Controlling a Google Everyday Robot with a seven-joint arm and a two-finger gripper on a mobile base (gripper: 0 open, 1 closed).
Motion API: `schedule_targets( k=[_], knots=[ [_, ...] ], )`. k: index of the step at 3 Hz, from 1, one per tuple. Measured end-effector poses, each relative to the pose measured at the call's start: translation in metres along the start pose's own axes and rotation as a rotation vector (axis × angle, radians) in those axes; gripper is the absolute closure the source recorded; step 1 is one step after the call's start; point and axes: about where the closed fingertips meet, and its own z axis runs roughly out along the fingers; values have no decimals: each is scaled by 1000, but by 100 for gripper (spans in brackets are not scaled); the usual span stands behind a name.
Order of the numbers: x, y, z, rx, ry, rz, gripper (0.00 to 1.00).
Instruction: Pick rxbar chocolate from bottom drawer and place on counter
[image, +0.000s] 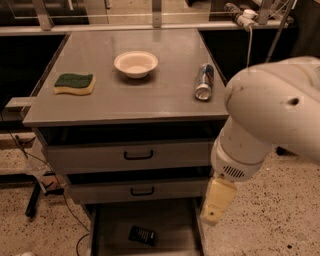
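Note:
The rxbar chocolate (142, 235), a small black wrapper with pale lines, lies flat on the grey floor of the bottom drawer (172, 220), which is pulled open. My gripper (217, 202) hangs at the end of the large white arm (270, 115), just over the drawer's right front corner, to the right of the bar and above it. It holds nothing that I can see. The counter (165, 87) is the grey cabinet top above the three drawers.
On the counter sit a white bowl (135, 64), a green and yellow sponge (74, 83) at the left and a silver-blue can (204, 81) lying at the right. Two shallower drawers with black handles (138, 155) stand partly open. Cables run across the speckled floor at the left.

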Motion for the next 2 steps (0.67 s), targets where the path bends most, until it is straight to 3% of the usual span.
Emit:
schedule_targets(
  k=[2],
  knots=[
    [3,2,0,-1,5,4,0]
  ],
)
